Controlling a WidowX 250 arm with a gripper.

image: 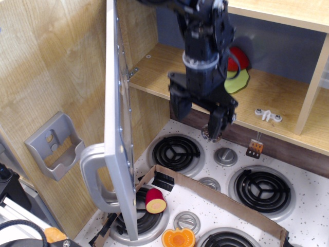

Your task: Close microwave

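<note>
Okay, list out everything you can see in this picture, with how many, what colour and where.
microwave: one, wood floor, blue-grey back, top of view
door: one, grey, swung wide open, left of centre
handle: one, grey, curved, on the door's lower left
holder bracket: one, grey, on the left wood wall
toy food in the cavity: red and yellow-green, behind the arm; count unclear
stove burners: four at least partly seen, black coils, white speckled top
knobs: three, grey, between the burners
cardboard strip: one, brown, across the stove
red-and-yellow toy piece: one, beside the door's lower edge
orange toy piece: one, bottom edge
claw: one, black, open, above the rear burners
</note>
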